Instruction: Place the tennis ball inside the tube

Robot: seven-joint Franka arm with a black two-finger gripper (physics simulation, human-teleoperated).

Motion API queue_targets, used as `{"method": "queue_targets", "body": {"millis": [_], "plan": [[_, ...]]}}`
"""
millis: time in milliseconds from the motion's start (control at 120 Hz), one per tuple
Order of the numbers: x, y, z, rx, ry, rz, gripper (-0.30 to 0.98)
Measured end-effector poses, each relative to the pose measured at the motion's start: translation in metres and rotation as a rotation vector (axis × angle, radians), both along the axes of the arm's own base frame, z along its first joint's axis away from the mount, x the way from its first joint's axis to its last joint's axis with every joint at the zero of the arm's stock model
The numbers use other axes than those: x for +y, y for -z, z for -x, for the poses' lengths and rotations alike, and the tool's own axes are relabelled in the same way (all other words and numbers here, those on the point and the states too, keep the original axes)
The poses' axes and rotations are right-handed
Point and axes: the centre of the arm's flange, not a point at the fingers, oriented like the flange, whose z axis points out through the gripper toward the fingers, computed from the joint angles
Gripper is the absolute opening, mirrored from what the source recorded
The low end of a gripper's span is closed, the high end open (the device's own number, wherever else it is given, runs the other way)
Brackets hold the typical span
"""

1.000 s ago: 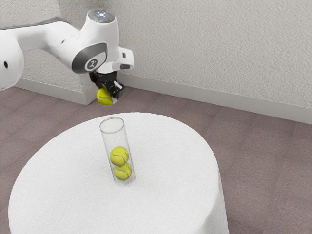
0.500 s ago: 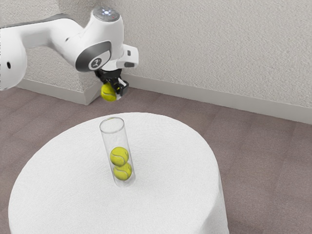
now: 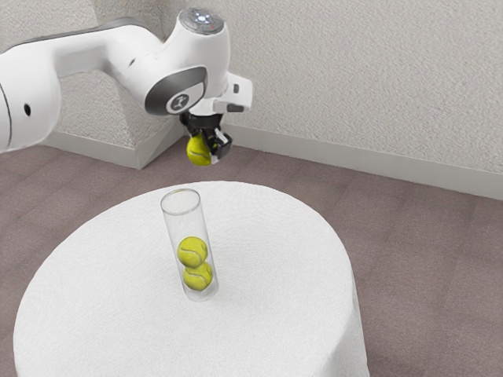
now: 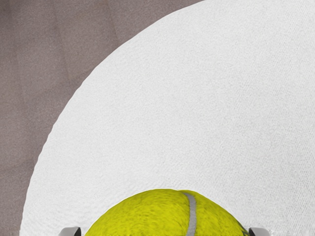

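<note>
My black gripper (image 3: pixel 207 144) is shut on a yellow-green tennis ball (image 3: pixel 199 151), held above the far part of the table. In the wrist view the held ball (image 4: pixel 162 216) lies between the two fingertips of the gripper (image 4: pixel 165 232). A clear tube (image 3: pixel 181 224) stands on the table, its open rim lower in the exterior view than the held ball and a little to that view's left. Inside the tube two balls are stacked, an upper ball (image 3: pixel 192 252) and a lower ball (image 3: pixel 198 276).
The round table with a white cloth (image 3: pixel 275 259) carries the tube. Its curved edge (image 4: pixel 54 132) and the brown floor (image 4: pixel 34 88) appear in the wrist view. A pale wall (image 3: pixel 354 71) rises behind.
My hand has moved toward the exterior view's right with the ball in its grip, rising slightly at first and then dipping a little. The tube and its two balls have stayed where they were.
</note>
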Motion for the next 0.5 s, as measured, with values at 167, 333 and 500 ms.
{"method": "queue_targets", "body": {"millis": [167,333,500], "plan": [[0.001,-0.001,0.030,0.057,-0.053,0.021,0.30],[0.005,-0.004,0.050,0.087,-0.114,0.033,0.28],[0.001,-0.006,0.065,0.106,-0.163,0.034,0.27]]}}
